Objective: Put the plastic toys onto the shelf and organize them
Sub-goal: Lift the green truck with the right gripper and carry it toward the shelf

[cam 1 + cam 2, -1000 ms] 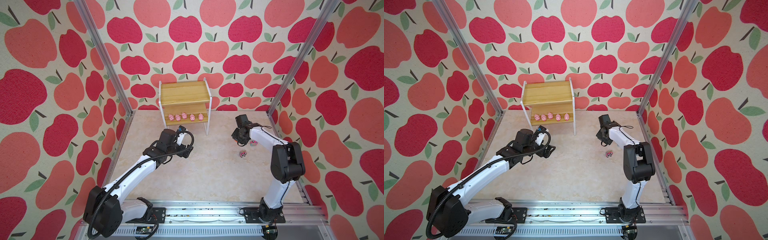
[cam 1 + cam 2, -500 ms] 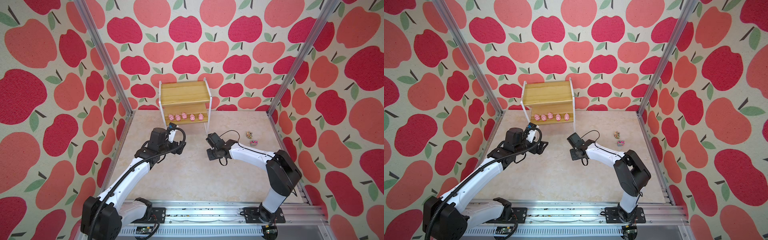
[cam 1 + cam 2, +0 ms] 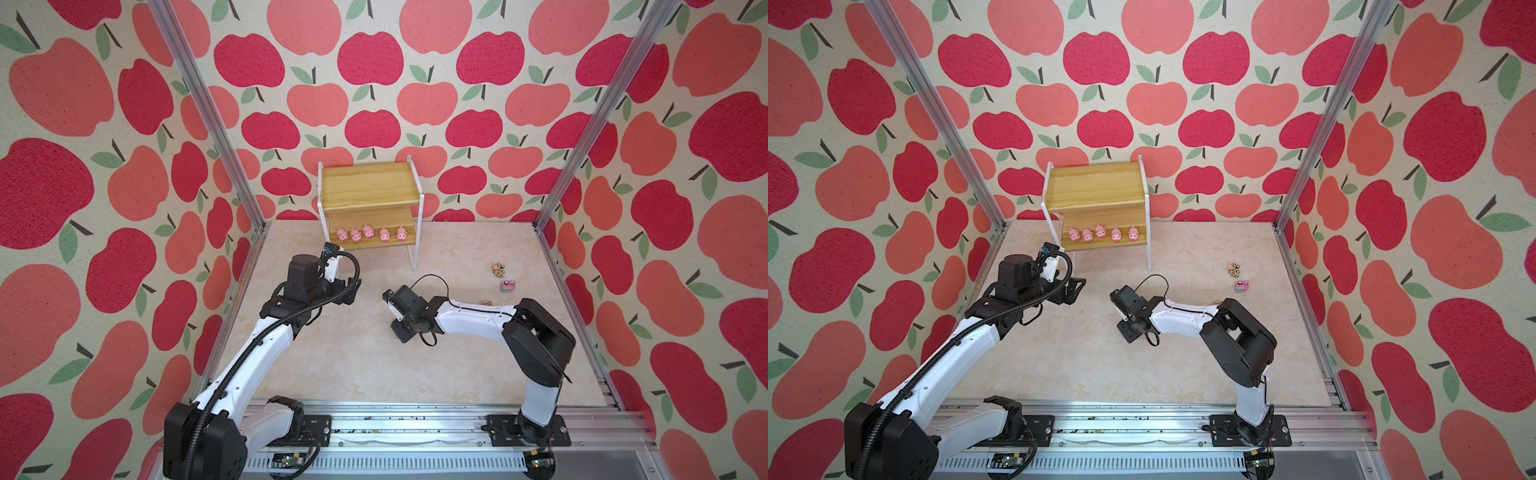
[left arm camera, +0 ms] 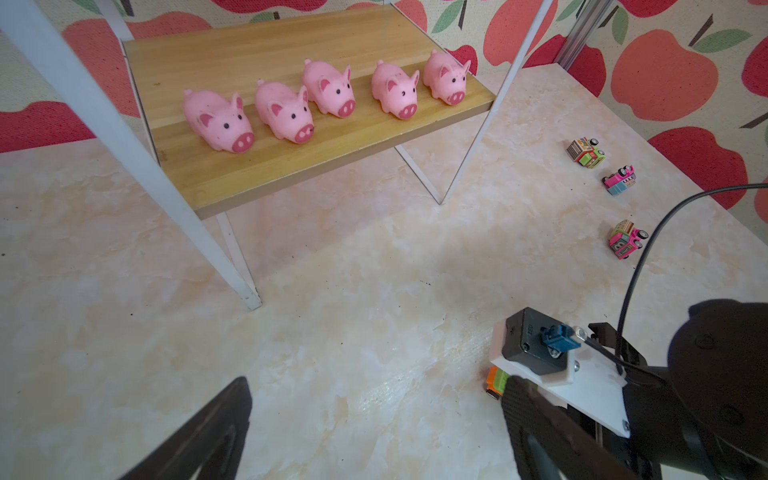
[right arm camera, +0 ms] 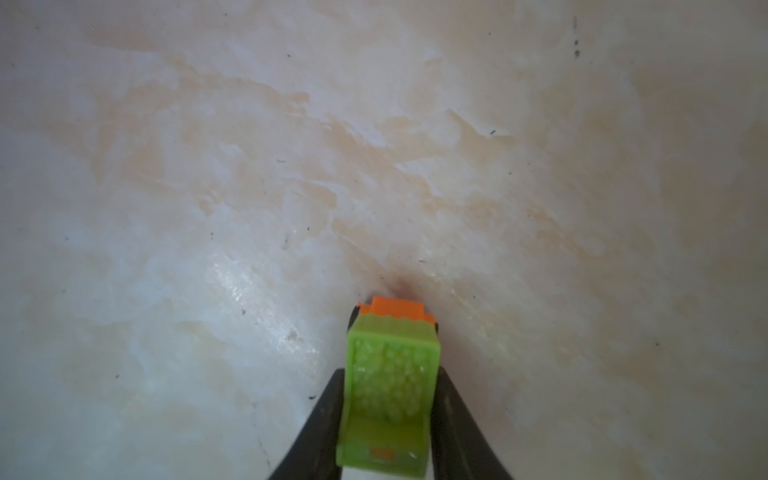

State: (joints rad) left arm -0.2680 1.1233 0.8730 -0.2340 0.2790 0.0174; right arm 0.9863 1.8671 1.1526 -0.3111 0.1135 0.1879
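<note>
- Right hand (image 5: pixel 390 376) clamped on green truck (image 5: pixel 392 353), well in front of shelf (image 3: pixel 370 185).
- Left hand (image 4: pixel 374 403) apart, empty.
- Keep truck level; set it wheels-down on shelf's top.

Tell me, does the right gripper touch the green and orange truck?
Touching. In the right wrist view the right gripper has both fingers against the green and orange truck.

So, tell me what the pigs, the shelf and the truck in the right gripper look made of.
Pigs: probably soft rubber or vinyl; matte, rounded bodies with painted snouts.
Shelf: boards of wood or a wood-look panel, with visible grain and a low sheen; frame likely thin white-painted metal.
Truck: hard moulded plastic, bright green and orange, with crisp edges and a slight gloss.
</note>
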